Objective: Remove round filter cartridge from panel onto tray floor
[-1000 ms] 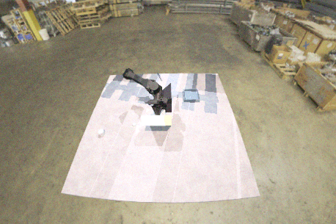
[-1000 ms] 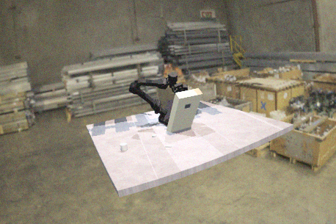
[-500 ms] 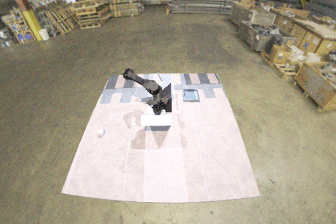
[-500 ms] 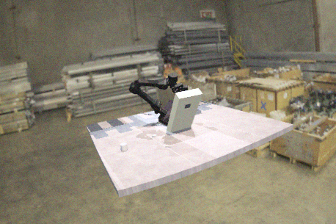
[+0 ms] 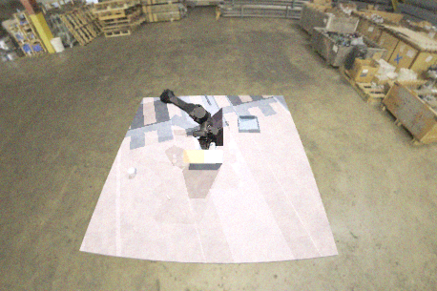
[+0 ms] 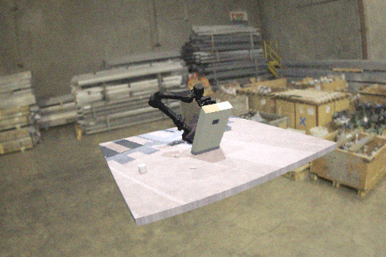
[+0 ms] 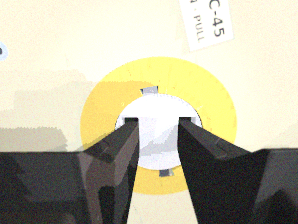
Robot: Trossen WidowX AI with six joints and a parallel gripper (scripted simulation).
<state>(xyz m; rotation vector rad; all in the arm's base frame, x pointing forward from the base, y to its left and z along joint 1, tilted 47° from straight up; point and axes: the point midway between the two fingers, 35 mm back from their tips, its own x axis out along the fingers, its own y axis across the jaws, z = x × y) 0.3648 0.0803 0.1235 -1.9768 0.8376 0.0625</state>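
Note:
The round white filter cartridge [image 7: 159, 106] sits in the service panel [image 7: 270, 100] [image 5: 202, 155] [image 6: 208, 131], inside a yellow ring [image 7: 220, 110]. My gripper [image 7: 157, 126] is in front of its face, with one fingertip at each of the two slots. The fingers are narrowed on the white bridge between the slots and look shut on it; how deep the tips reach is hard to tell. The cartridge's face is hidden from the top and exterior views. The blue-grey tray [image 5: 249, 124] lies right of the arm in the top view and shows no cartridge.
A small white cylinder [image 5: 132, 171] [image 6: 142, 168] stands on the table, away from the panel. A dark upright surface [image 5: 218, 130] is close beside the gripper, on the tray side. A printed label [image 7: 207, 22] is on the panel above the ring. Shadows and light patches cross the table.

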